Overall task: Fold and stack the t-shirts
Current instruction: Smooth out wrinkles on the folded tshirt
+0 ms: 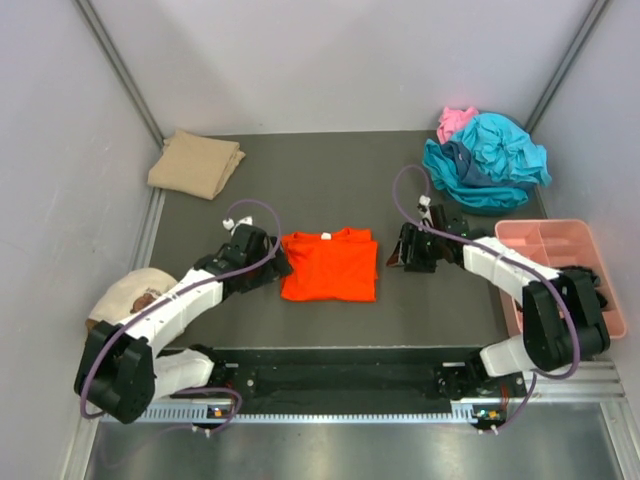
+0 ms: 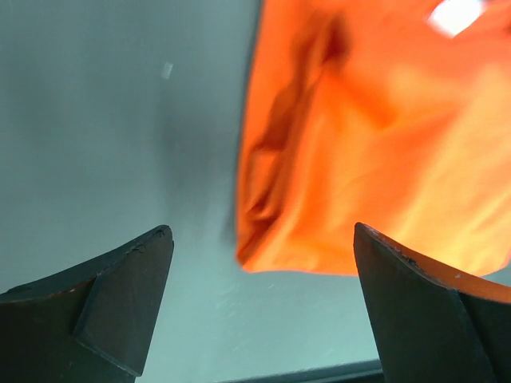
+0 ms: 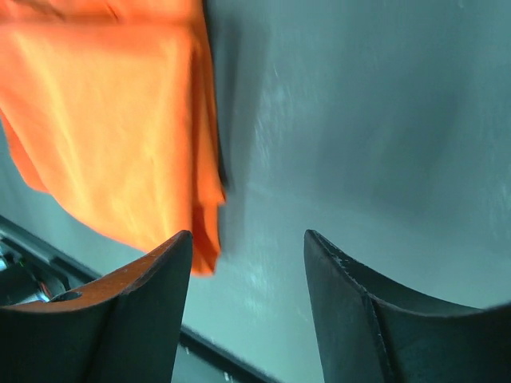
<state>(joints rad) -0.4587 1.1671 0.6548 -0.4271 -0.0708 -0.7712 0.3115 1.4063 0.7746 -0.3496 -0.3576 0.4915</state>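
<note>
Symmetrically, left pincer and right pincer (both parted) flank orange t-shirt.

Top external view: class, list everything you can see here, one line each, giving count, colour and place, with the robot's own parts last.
bright orange cloth t-shirt: one, orange, folded at the table centre between the grippers
tan cloth t-shirt: one, tan, folded at the far left corner
teal cloth t-shirts: number unclear, teal, heaped at the far right corner
pink cloth t-shirt: one, pink, behind the teal heap
pink plastic compartment tray: one, pink, right edge
cream round cap-like thing: one, cream, left edge beside the left arm
dark grey table: one, dark grey, under everything
left gripper: one, black, open, left of the orange shirt
right gripper: one, black, open, right of it
</note>
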